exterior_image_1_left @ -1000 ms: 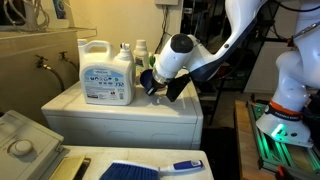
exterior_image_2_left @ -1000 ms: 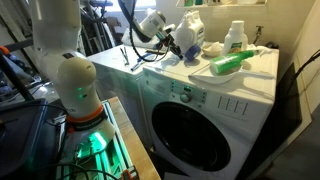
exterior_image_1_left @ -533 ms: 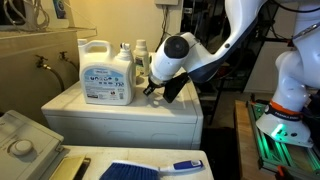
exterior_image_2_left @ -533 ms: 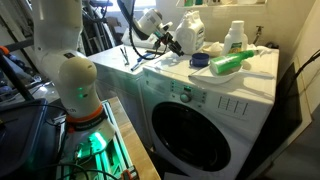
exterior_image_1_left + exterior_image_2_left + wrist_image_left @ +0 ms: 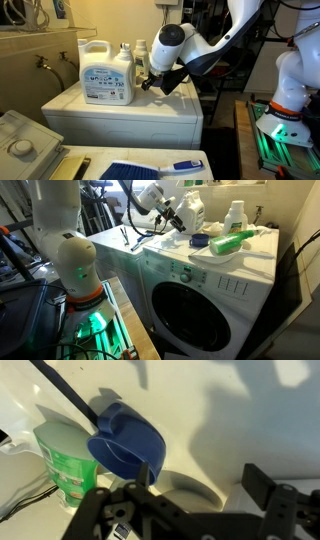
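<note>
My gripper [image 5: 205, 485] hangs open just above the white washer top [image 5: 120, 108], with nothing between its fingers. A blue cup [image 5: 128, 445] stands upright just beyond the left finger [image 5: 146, 472], apart from it. In an exterior view the gripper [image 5: 180, 220] hovers beside the blue cup [image 5: 200, 240]. Next to the cup lies a green bottle [image 5: 62, 460], also seen as the green bottle [image 5: 230, 243] on its side. A large white detergent jug [image 5: 107, 72] stands just beside the gripper [image 5: 150, 84].
Smaller bottles [image 5: 140, 50] stand behind the jug, and a white bottle [image 5: 234, 218] near the wall. A blue brush [image 5: 150, 168] lies on a front surface. The washer's round door [image 5: 195, 315] faces the robot base [image 5: 80, 275]. A thin black strip [image 5: 70, 395] crosses the top.
The jaws have gone from shut to open. The wrist has lifted slightly above the washer top; the blue cup, at the gripper before, now sits on the washer top apart from it, and the bottles stay where they were.
</note>
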Controlling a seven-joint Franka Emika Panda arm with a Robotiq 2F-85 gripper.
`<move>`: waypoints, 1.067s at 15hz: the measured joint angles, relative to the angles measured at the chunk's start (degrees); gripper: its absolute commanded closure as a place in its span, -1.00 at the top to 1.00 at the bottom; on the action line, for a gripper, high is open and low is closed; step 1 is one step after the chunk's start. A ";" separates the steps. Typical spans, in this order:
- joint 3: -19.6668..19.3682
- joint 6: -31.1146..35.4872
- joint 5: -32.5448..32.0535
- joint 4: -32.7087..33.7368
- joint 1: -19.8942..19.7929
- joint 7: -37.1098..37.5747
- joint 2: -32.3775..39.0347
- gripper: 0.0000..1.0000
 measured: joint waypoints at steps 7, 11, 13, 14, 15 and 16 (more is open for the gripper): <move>-0.64 11.63 7.28 -0.01 -6.41 -9.66 -0.29 1.00; -1.58 14.15 16.54 0.02 -9.10 -20.64 -0.59 1.00; -2.28 13.96 19.80 0.04 -9.18 -24.35 -0.81 1.00; -2.58 13.86 21.15 0.04 -9.17 -25.98 -0.81 1.00; -2.85 13.84 22.32 0.03 -9.16 -27.54 -0.70 1.00; -3.10 13.84 23.09 0.03 -9.14 -28.82 -0.49 0.86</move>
